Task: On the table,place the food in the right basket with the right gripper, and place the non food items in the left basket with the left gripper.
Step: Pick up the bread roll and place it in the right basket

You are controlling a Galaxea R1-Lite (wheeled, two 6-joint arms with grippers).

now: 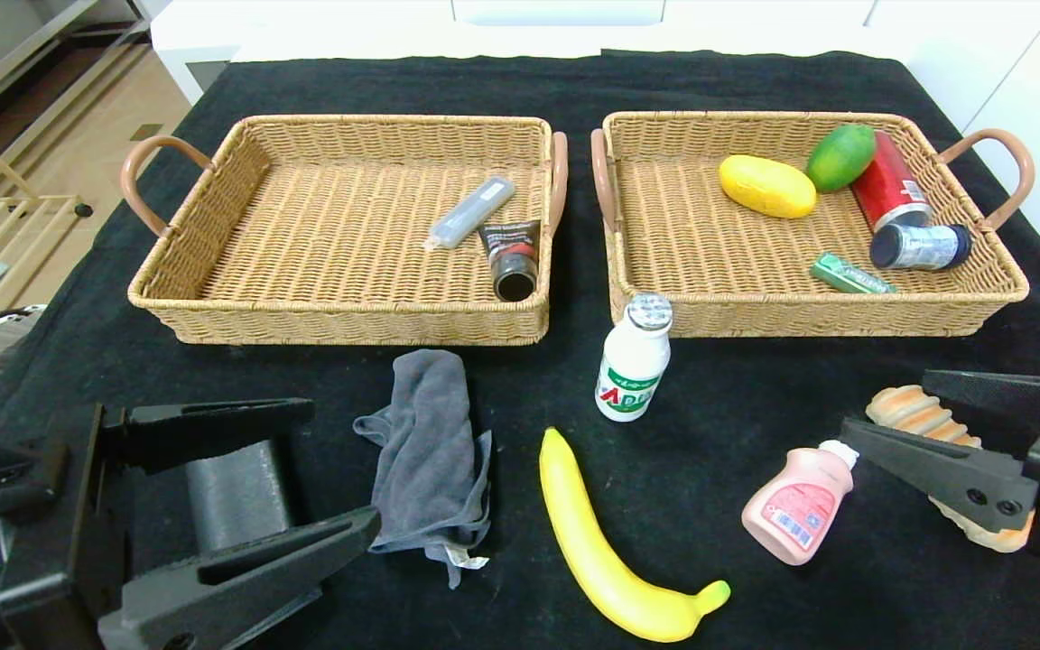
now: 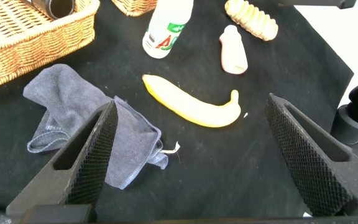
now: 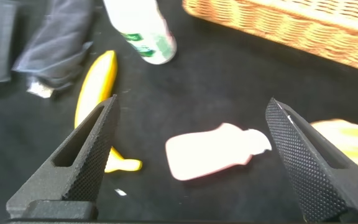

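Both sets of jaws stand wide apart with nothing between them. The right gripper (image 1: 926,424) hangs low near the right edge of the bench (image 1: 719,81), its arm coming in from that edge and its fingers pointing toward the middle. One finger lies across the bread roll (image 1: 913,411), and the pink bottle (image 1: 800,506) lies on its side just off the fingertips; in the right wrist view the bottle sits between the two spread fingers, below them, not touched.

The left gripper (image 1: 303,469) sits at the front left corner of the bench, reaching in from the left edge, its fingers aimed toward the grey cloth (image 1: 425,451), which lies crumpled just beyond the tips.

Between the front edge and the baskets the black cover holds a loose row: cloth, then the banana (image 1: 610,551) lying lengthwise with its stem toward the front edge, then the pink bottle and roll. The white drink bottle (image 1: 633,361) stands upright just before the front wall of the right basket (image 1: 809,316), near that basket's left corner. Open black cover shows between the cloth and banana and between the banana and the pink bottle.

The left basket (image 1: 339,320) and right basket sit side by side toward the back edge, their inner handles nearly meeting. The left one has most of its floor bare, with a grey case (image 1: 470,212) and a dark tube (image 1: 511,257) near its right wall.
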